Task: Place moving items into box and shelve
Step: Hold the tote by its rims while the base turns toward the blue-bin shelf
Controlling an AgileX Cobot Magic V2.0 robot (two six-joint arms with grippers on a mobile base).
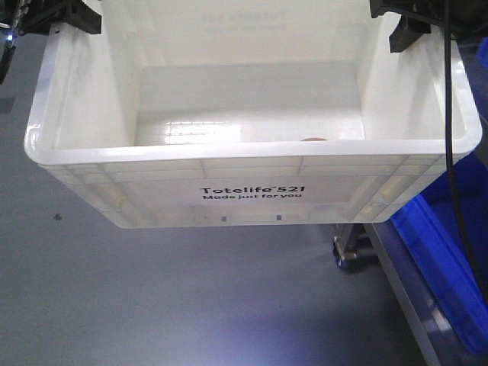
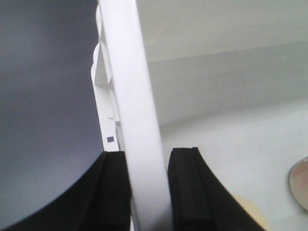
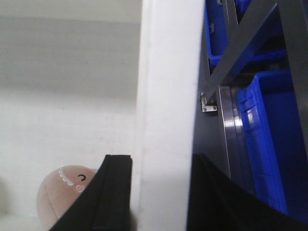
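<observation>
A white plastic box (image 1: 252,162) marked "Totelife 521" hangs above the grey floor, held by both arms. My left gripper (image 2: 148,192) is shut on the box's left rim (image 2: 137,120); it shows at the top left of the front view (image 1: 53,19). My right gripper (image 3: 161,197) is shut on the box's right rim (image 3: 166,96); it shows at the top right of the front view (image 1: 412,23). Inside the box lies a pinkish plush toy (image 3: 60,195), seen as a small reddish spot in the front view (image 1: 313,139). A pale yellow item also lies on the box floor.
Blue bins (image 1: 450,252) stand on a grey metal shelf frame (image 3: 240,45) to the right, with more blue bins (image 3: 269,139) in the right wrist view. A castor wheel (image 1: 343,255) sits under the shelf. Grey floor (image 1: 152,305) lies below and to the left.
</observation>
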